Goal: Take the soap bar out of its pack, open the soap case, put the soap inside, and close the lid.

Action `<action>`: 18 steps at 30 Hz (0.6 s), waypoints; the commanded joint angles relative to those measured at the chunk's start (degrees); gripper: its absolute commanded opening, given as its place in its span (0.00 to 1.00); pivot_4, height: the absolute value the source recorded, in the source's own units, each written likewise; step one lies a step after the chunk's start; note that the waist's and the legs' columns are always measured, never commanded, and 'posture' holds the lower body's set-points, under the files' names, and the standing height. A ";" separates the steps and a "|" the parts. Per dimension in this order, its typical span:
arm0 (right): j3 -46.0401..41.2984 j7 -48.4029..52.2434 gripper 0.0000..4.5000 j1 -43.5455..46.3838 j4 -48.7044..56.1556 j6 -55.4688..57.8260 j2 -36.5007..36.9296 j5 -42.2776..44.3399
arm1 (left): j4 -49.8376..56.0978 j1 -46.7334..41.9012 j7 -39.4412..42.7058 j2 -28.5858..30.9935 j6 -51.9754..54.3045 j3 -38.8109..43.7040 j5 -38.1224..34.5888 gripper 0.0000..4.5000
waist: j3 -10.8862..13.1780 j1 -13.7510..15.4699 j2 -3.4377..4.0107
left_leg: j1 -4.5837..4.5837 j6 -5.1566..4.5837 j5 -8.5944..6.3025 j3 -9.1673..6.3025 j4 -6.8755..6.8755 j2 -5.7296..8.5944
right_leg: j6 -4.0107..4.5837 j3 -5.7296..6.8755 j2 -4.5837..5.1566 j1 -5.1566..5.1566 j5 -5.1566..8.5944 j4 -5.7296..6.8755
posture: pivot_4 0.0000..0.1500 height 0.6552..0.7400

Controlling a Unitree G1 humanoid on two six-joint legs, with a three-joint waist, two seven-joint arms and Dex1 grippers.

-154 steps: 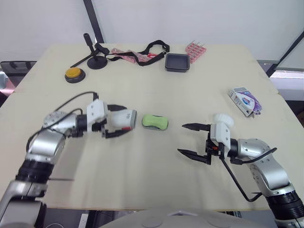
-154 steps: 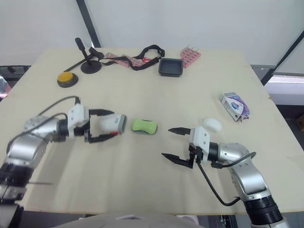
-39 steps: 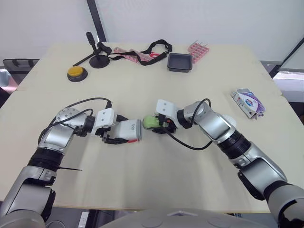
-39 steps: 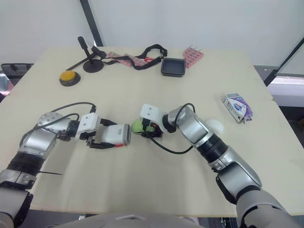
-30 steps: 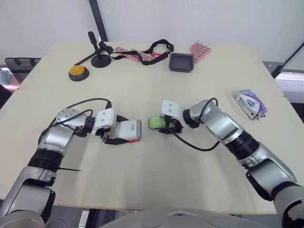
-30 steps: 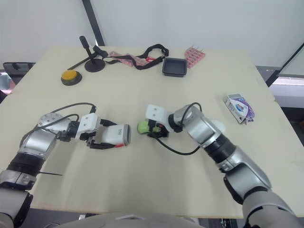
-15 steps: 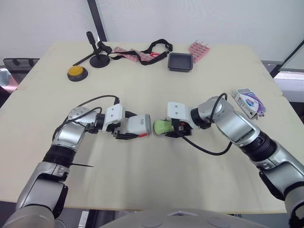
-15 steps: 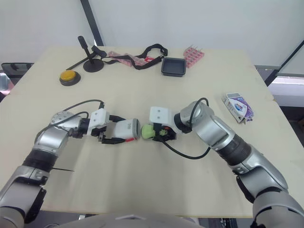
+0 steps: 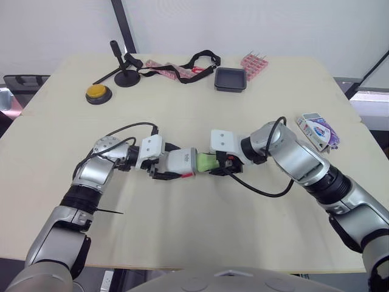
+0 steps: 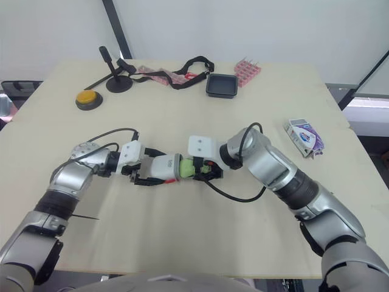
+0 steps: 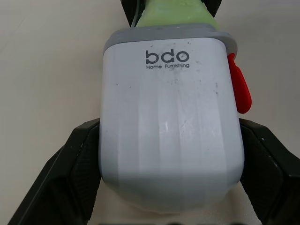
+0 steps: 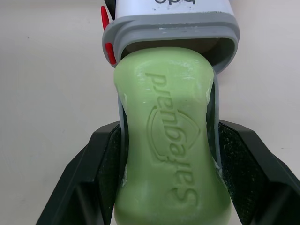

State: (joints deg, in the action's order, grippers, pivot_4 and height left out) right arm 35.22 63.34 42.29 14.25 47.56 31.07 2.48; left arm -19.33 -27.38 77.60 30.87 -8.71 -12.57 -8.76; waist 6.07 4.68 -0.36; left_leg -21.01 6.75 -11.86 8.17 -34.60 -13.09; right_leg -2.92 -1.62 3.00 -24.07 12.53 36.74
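Mid-table, you had the L gripper clamped on the soap case and the R gripper clenched round the green soap, w/ the soap's tip just inside the case's open grey mouth. Farther right, the soap pack lay near the table edge; a black tray sat at the far side.

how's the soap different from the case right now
The soap is green with embossed lettering; the case is white with a grey rim. The soap is solid, the case hollow and open-ended. The right gripper holds the soap, the left gripper the case. Both have rounded corners.
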 commanded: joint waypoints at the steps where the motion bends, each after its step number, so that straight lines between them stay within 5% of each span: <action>1: -0.09 0.44 0.57 1.50 1.61 0.12 -0.19 0.61 | 1.06 -1.22 -0.75 -0.65 -1.65 0.34 -0.38 0.77 | 0.00 0.00 0.00 | 0.00 0.00 0.00 0.00 0.00 0.00 | 0.00 0.00 0.00 0.00 0.00 0.00 | 1.00 1.00; 18: 3.83 -0.10 0.57 4.87 0.65 2.44 -1.71 -1.31 | 2.32 -1.90 -3.50 -4.08 -1.54 -0.63 0.24 0.77 | 0.00 0.03 0.00 | 0.01 0.00 0.00 0.00 -0.01 0.00 | 0.00 0.00 0.00 0.00 0.00 0.08 | 1.00 1.00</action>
State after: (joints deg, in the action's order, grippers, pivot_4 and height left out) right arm 38.60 62.96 45.94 13.74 50.31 29.69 1.25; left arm -19.23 -27.64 75.21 27.49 -10.13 -13.59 -7.44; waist 6.07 4.71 -0.36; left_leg -21.00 6.75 -11.86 8.17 -34.61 -13.09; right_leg -2.92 -1.62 3.01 -24.07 12.52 36.83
